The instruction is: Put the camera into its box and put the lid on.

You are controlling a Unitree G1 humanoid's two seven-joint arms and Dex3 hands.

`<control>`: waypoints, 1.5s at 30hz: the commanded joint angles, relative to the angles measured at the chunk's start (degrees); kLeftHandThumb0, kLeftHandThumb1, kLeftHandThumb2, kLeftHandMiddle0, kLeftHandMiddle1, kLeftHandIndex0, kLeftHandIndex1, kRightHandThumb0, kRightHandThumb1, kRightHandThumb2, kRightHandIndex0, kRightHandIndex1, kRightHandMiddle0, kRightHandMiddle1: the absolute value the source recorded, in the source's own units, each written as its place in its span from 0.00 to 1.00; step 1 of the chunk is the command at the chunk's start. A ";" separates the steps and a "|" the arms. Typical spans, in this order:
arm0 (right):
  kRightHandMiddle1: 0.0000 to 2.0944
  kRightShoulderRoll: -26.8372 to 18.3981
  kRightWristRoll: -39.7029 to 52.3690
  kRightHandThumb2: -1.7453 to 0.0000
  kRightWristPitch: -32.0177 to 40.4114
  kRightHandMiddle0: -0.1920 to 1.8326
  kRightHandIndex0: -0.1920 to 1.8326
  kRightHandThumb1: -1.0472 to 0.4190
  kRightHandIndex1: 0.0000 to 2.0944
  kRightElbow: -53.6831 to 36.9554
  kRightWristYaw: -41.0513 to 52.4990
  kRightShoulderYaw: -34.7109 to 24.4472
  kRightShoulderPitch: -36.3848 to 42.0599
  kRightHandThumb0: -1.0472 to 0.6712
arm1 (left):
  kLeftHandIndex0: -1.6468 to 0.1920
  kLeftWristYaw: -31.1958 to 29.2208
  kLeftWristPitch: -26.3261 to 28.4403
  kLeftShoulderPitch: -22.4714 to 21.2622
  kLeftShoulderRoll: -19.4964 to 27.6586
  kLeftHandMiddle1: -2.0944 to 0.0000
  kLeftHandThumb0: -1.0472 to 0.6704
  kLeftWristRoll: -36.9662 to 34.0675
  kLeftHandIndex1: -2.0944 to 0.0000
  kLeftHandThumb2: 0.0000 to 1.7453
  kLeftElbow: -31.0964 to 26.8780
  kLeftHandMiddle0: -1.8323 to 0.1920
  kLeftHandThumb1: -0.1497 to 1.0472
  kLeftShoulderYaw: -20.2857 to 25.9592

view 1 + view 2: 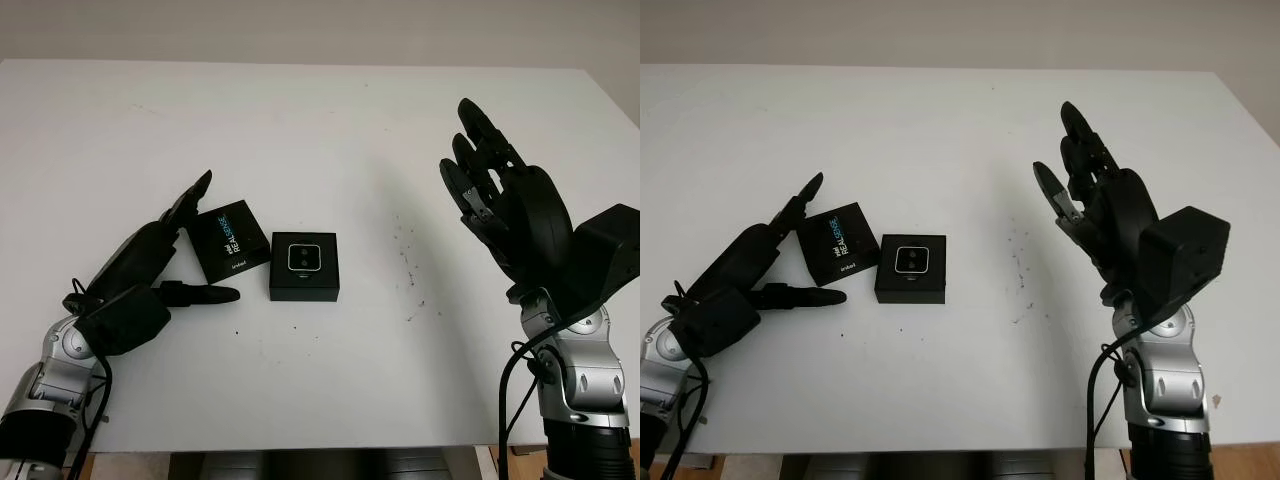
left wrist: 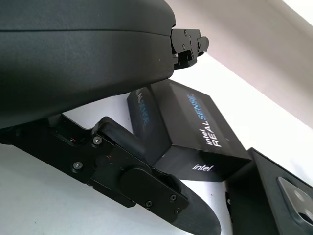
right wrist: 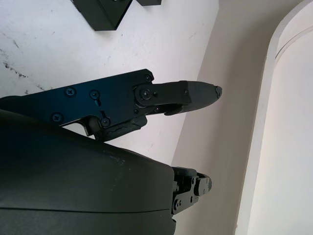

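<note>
A black box base sits mid-table with the silver camera lying in it. Just left of it lies the black lid printed with "intel REALSENSE", also seen close up in the left wrist view. My left hand is open around the lid's left side, fingers along its far edge and thumb along its near edge, not closed on it. My right hand is open and raised above the table at the right, away from the box.
The white table has a few dark specks right of the box. Its far edge meets a pale wall, and its front edge runs near the bottom of the head views.
</note>
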 commanded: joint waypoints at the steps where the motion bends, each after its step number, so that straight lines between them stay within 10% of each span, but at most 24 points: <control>1: 0.02 -0.02 -0.03 0.84 -0.43 0.14 0.10 0.00 0.02 -0.59 -0.08 -0.03 0.60 0.30 | 0.95 0.04 -0.82 -0.03 0.45 0.98 0.14 0.19 0.97 0.03 -0.57 0.95 0.79 -0.49; 39: 0.03 -0.61 -0.49 0.84 -1.27 0.13 0.10 0.00 0.03 -0.54 2.25 -0.66 2.18 0.26 | 0.80 7.01 -5.14 -4.76 -1.07 0.98 0.21 3.48 0.96 0.03 10.01 0.83 0.84 -2.64; 45: 0.02 -0.55 -0.21 0.83 -0.66 0.12 0.10 0.00 0.03 -0.74 2.20 -0.77 2.39 0.26 | 0.69 7.93 -6.28 -4.99 -1.02 0.93 0.35 4.05 0.92 0.03 10.47 0.74 0.83 -2.90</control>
